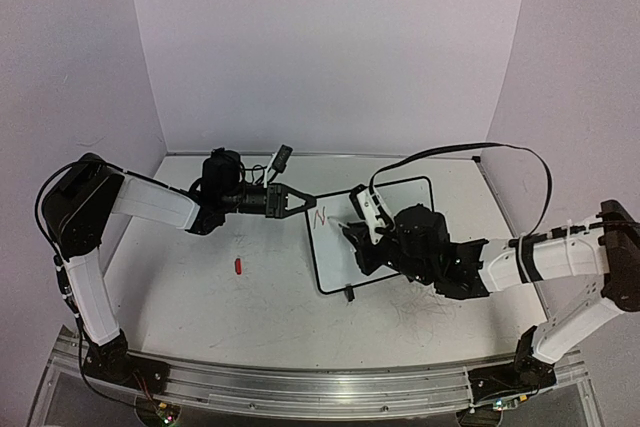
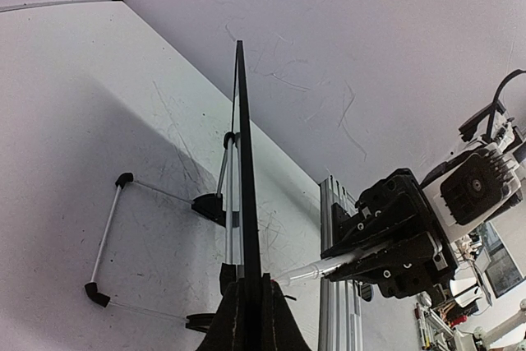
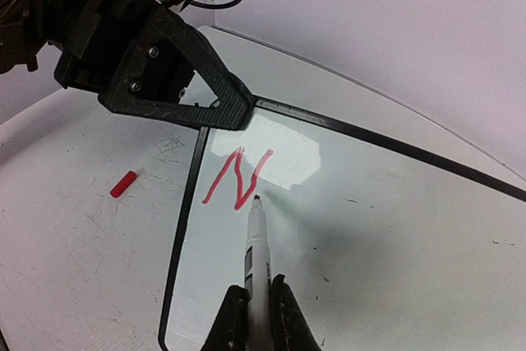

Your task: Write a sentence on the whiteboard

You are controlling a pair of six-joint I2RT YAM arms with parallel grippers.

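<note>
The whiteboard (image 1: 385, 237) sits near the middle of the worktop (image 1: 200, 317), a little right of centre, between the two arms. In the left wrist view it is seen edge-on as a thin black line, with a wire stand (image 2: 107, 236) on the worktop at its back.

The left tool (image 1: 300, 197) reaches in from the left. Its fingers are closed tight on the board's far left corner, gripping the black frame from both sides.

The right tool (image 3: 256, 306) comes in from the right over the board's face. It is clamped on a white marker (image 3: 255, 252), with the barrel pinched between both fingers and the dark tip pointing away toward the far left corner.

A red letter N (image 3: 238, 177) is written on the board just inside that corner. The marker tip sits just beside the foot of the letter's right-hand stroke. Whether it is touching the surface or just off it cannot be told.

A small red cap (image 1: 239, 267) lies on the worktop to the left of the board, apart from it and nearer than the left tool.
</note>
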